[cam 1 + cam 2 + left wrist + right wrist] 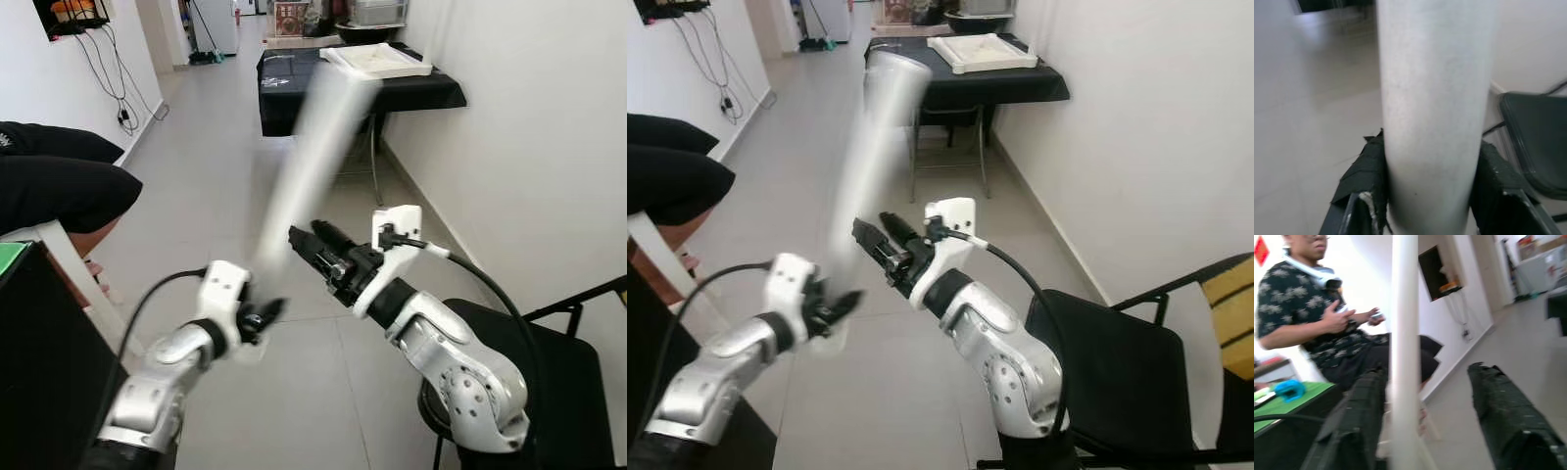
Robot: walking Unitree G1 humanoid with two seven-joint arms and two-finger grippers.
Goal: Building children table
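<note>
Currently left end effector [263, 315] is clamped on the white table leg [312, 166], which slants up, motion-blurred. Right end effector [306, 238] is spread, leg beyond its fingertips [1508, 416]. Right wrist view adds a seated person [1317, 318] and a green-topped bench [1288, 406]. No legible writing.
</note>
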